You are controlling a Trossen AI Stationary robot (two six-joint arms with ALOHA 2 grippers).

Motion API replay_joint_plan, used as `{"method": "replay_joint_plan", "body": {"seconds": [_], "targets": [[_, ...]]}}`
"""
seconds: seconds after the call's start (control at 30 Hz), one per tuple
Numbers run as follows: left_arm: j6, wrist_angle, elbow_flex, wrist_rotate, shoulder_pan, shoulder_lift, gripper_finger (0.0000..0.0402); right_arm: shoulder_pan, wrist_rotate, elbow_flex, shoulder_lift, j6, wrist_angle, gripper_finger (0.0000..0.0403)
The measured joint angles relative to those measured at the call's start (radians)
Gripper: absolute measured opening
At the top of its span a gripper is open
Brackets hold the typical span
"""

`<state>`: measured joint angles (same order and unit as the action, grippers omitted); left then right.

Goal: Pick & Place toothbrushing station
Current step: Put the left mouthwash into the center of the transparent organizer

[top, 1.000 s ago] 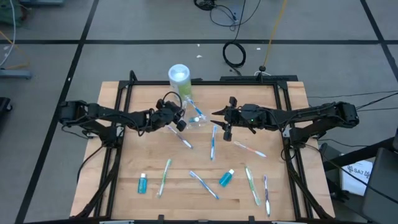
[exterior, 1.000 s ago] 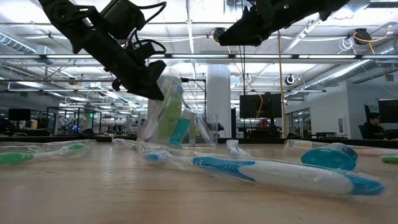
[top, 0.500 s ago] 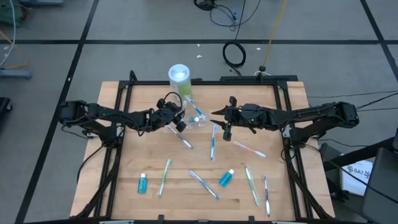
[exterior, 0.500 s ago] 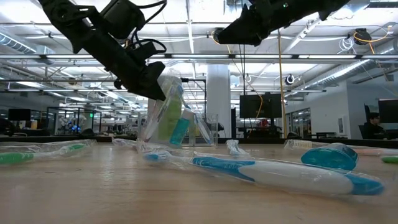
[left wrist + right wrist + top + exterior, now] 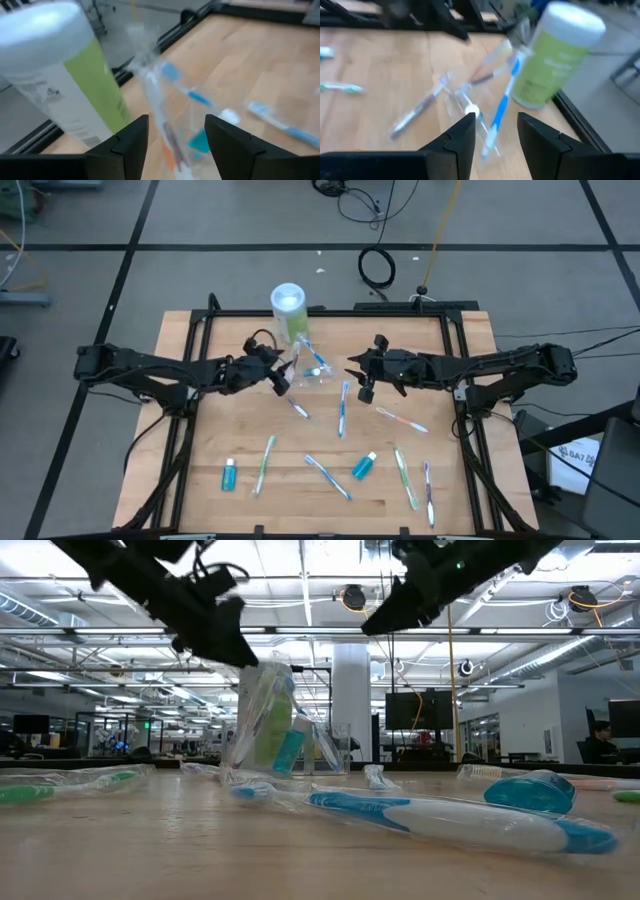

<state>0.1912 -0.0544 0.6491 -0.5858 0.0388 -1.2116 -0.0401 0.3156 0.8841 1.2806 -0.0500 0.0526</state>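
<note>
The clear container [image 5: 318,372] stands upright on the table just in front of the canister. It holds wrapped toothbrushes [image 5: 150,85] and a teal tube [image 5: 290,752], all leaning on its rim. My left gripper [image 5: 279,377] hangs open just left of the container, a little above it, touching nothing [image 5: 177,145]. My right gripper [image 5: 357,378] hovers open on the container's right side, with nothing between its fingers [image 5: 495,135]. More toothbrushes [image 5: 343,408] and two teal tubes [image 5: 364,466] lie flat on the near half of the table.
A tall green-and-white canister [image 5: 288,305] stands at the far edge, right behind the container. Loose toothbrushes [image 5: 328,477] and two tubes [image 5: 229,474] are scattered across the near half. Black frame rails [image 5: 455,395] run along the table's sides.
My left gripper has opened, let go of the wrapped toothbrush standing in the container, and drawn back toward the table's left edge and a little up. The toothbrush stays leaning in the container.
</note>
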Motion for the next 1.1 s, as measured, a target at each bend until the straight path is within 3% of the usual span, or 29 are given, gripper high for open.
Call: {"method": "replay_joint_plan", "body": {"seconds": [0.13, 0.3, 0.6, 0.8, 0.87, 0.97, 1.1], "targets": [[0.028, 0.038, 0.0, 0.02, -0.045, 0.057, 0.0188, -0.007, -0.006, 0.0, 0.033, 0.037, -0.029, 0.0141], [-0.004, -0.021, 0.0, 0.151, -0.093, 0.062, 0.0177, -0.013, -0.005, 0.001, 0.091, 0.038, 0.015, 0.0141], [-0.161, -0.308, 0.001, 0.194, -0.124, -0.141, 0.0168, -0.051, -0.006, 0.0, 0.186, 0.03, 0.102, 0.0141], [-0.145, -0.271, 0.0, 0.195, -0.127, -0.22, 0.0166, -0.061, -0.028, 0.0, 0.188, 0.04, 0.092, 0.0141], [-0.092, -0.197, 0.0, 0.202, -0.141, -0.222, 0.0165, -0.061, -0.099, 0.0, 0.187, 0.041, 0.093, 0.0141], [0.106, -0.086, 0.0, 0.196, -0.164, -0.222, 0.0165, -0.057, -0.2, 0.0, 0.187, 0.055, 0.09, 0.0141], [0.402, 0.024, 0.0, 0.196, -0.179, -0.219, 0.0165, -0.056, -0.215, 0.0, 0.187, 0.137, 0.065, 0.0141]]}}
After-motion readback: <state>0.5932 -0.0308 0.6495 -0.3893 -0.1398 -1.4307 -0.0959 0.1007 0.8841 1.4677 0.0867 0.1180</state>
